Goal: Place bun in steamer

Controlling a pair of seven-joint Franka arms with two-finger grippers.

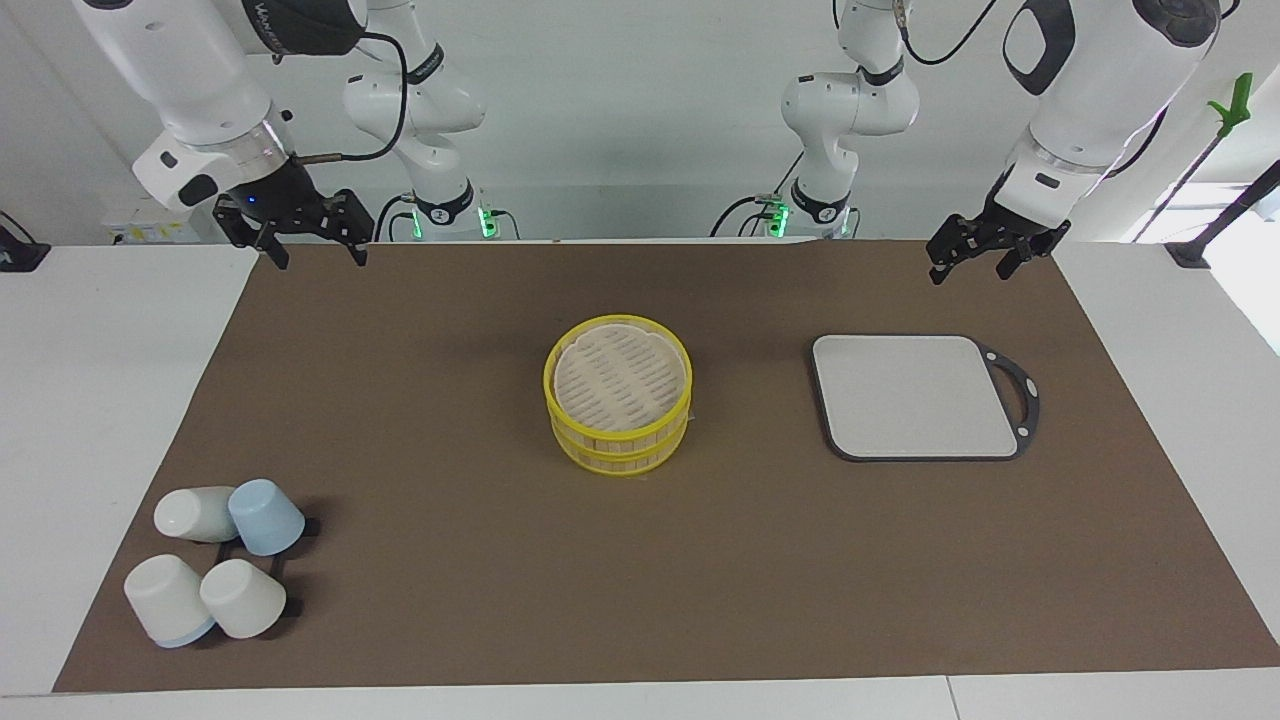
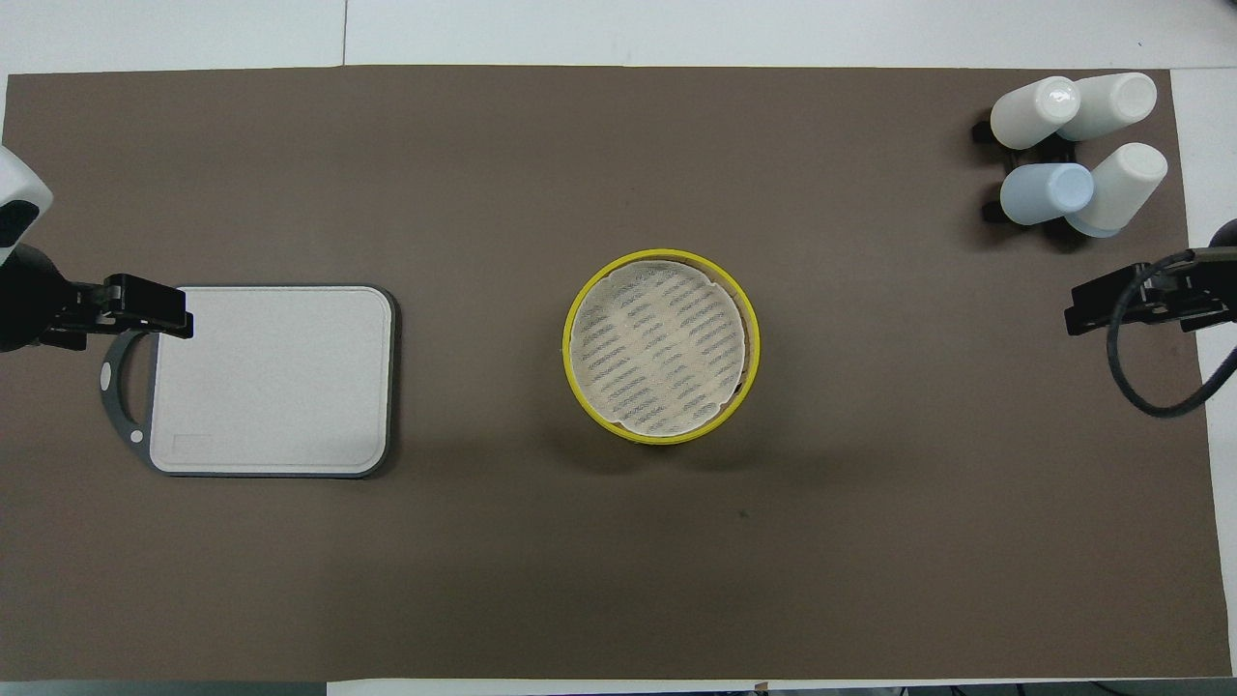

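- Bun: none showed anywhere on the table in either view, so which way it lay from either gripper, and how its long axis ran, could not be told.
- Steamer (image 1: pixel 618 407) stood at the middle of the brown mat (image 1: pixel 450 560) with its lid on, about midway between the two arms, neither clearly nearer.
- Right gripper (image 1: pixel 314 250) hung empty in the air over the middle of the mat's edge at the right arm's end, fingers spread wide, touching nothing.
- Left gripper (image 1: pixel 967 263) hung over the mat at the left arm's end, high above the grey board (image 1: pixel 915 395), fingers apart, holding nothing.
- Four cups (image 1: pixel 215 560) sat in a cluster at the right arm's end, farther from the robots than the steamer.
- Judging by the closed lid and the absent bun, the steamer may already have held it, or the bun was still to be brought.
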